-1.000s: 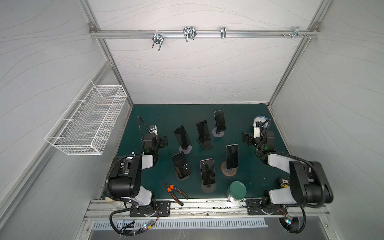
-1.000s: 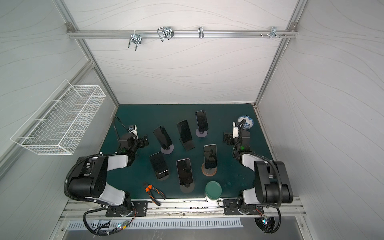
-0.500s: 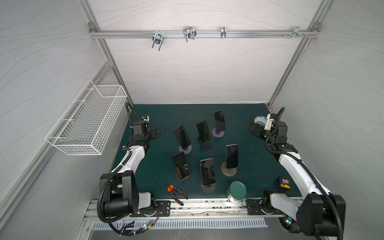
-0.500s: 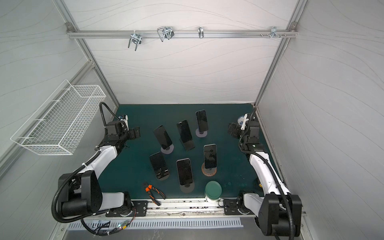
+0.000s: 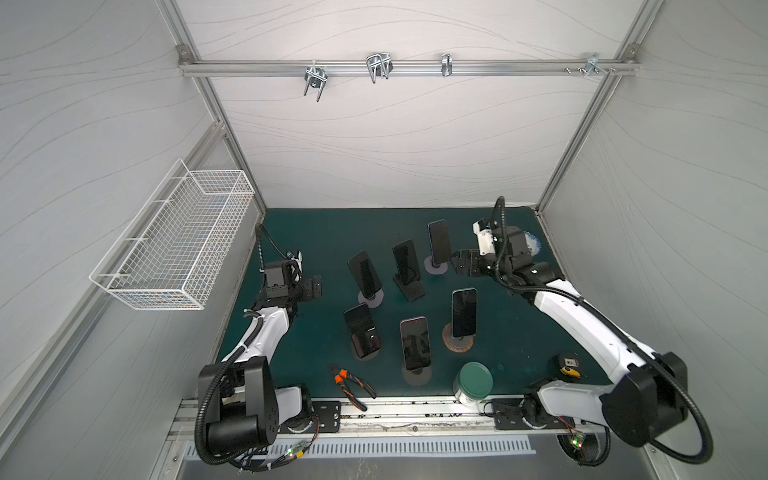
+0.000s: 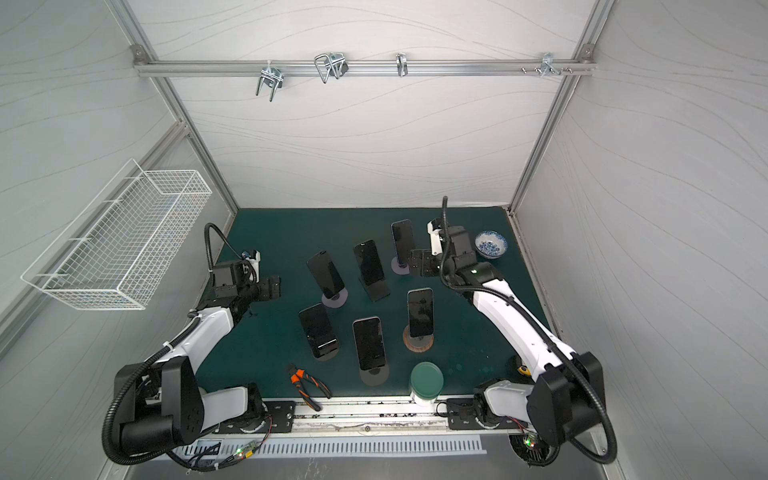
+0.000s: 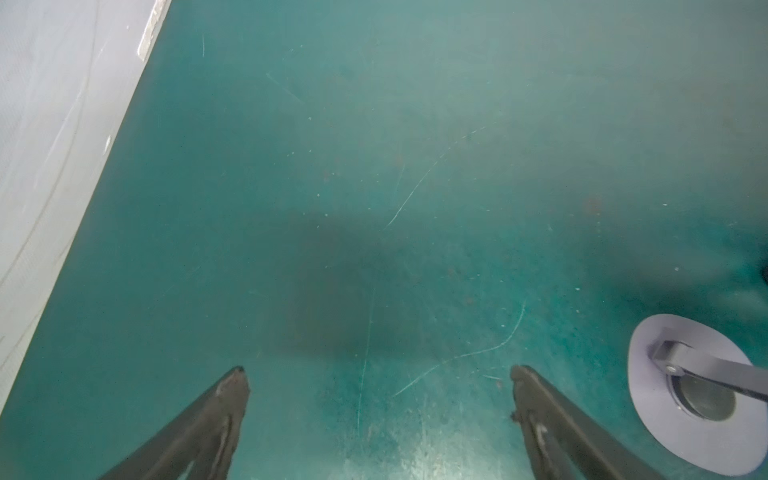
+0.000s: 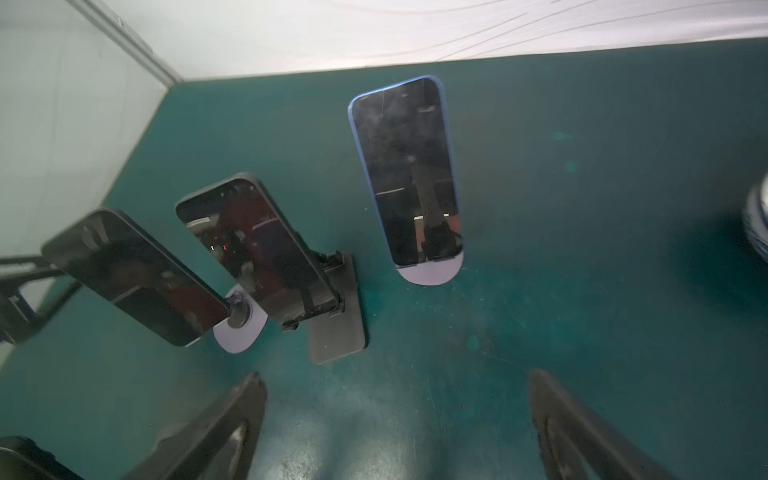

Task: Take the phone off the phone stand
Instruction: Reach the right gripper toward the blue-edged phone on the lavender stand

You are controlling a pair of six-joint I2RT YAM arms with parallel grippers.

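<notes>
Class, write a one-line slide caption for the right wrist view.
Open right gripper above the green mat, facing a blue-cased phone propped on its lilac stand.

The left arm [image 5: 266, 332] and right arm [image 5: 582, 316] have white shells, black joints, ribbed black cables [image 5: 198, 415], dark jaws.

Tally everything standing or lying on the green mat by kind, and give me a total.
Phones: 6
Phone stands: 6
Pliers: 1
Jar: 1
Bowl: 1
Tape measure: 1
Total: 16
</notes>
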